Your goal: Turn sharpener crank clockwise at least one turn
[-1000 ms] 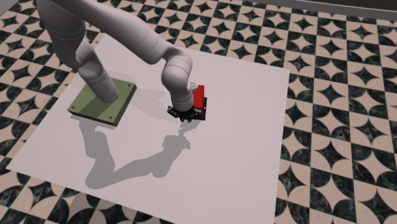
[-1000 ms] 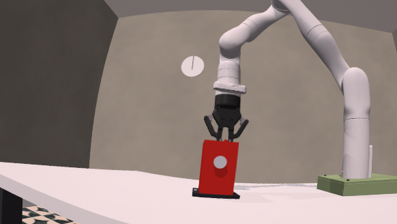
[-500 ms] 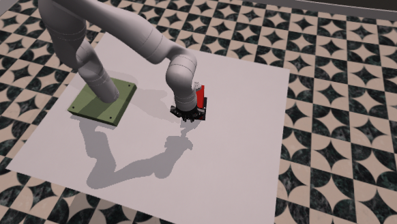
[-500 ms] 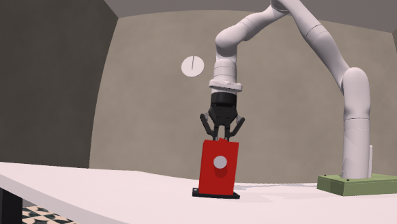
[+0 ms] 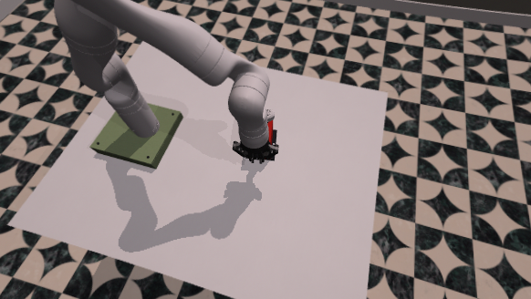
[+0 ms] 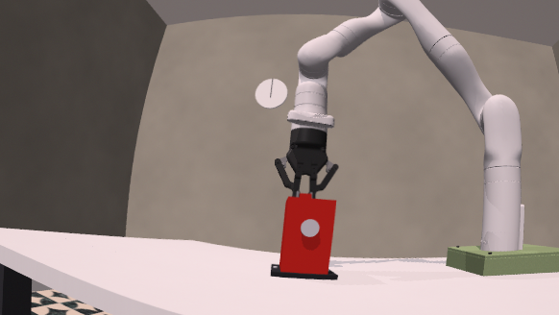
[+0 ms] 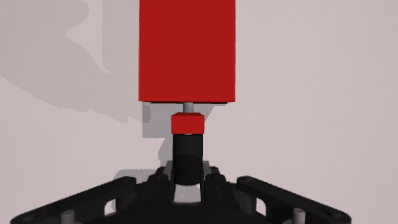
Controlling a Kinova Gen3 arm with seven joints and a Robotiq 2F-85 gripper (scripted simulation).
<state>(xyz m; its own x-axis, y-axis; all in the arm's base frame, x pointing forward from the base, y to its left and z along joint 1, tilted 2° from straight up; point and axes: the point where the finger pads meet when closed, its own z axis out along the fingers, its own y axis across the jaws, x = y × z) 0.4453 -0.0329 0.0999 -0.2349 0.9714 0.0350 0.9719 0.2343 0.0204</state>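
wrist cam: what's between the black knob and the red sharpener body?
The red crank arm, then a thin grey shaft into the body. The gripper is shut on the knob.

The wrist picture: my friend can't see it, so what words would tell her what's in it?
A black gripper is shut on the dark knob of a pencil sharpener's crank, seen from just behind the fingers. Past the knob are the red crank arm, a thin grey shaft and the sharpener's red body, on a pale table.
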